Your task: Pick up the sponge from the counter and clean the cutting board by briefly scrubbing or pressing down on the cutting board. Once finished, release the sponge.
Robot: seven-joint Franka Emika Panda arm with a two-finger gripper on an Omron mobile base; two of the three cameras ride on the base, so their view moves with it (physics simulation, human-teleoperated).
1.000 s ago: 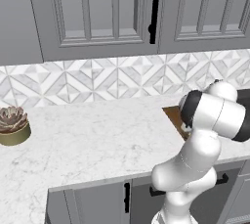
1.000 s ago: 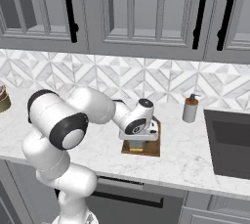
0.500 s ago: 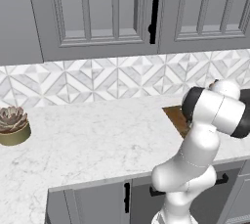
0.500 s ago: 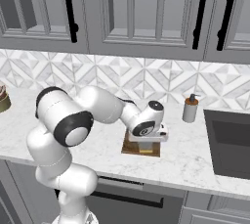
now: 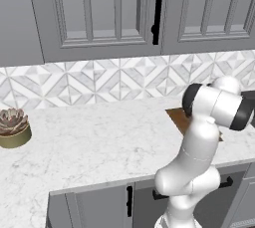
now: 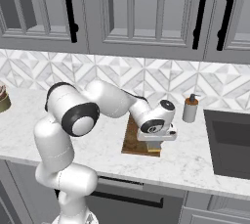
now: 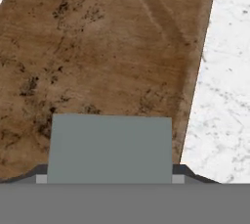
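The brown wooden cutting board point(image 7: 107, 47) lies on the white marble counter point(image 7: 224, 100). My gripper point(image 7: 110, 171) is shut on the sponge point(image 7: 110, 145), whose grey-green top sits between the fingertips, low over the board near its right edge. From the right base view, the gripper point(image 6: 155, 141) points down at the board's point(image 6: 133, 137) front right corner with the sponge's yellow layer point(image 6: 154, 146) under it. Whether the sponge touches the wood I cannot tell. In the left base view, the arm hides most of the board point(image 5: 178, 117).
A soap dispenser point(image 6: 190, 109) stands right of the board, by the dark sink point(image 6: 229, 142). A potted succulent point(image 5: 13, 128) sits far left on the counter point(image 5: 99, 142). Grey cabinets hang above the tile wall.
The hand has carried the sponge to the right and toward the front of the board. The board has stayed put.
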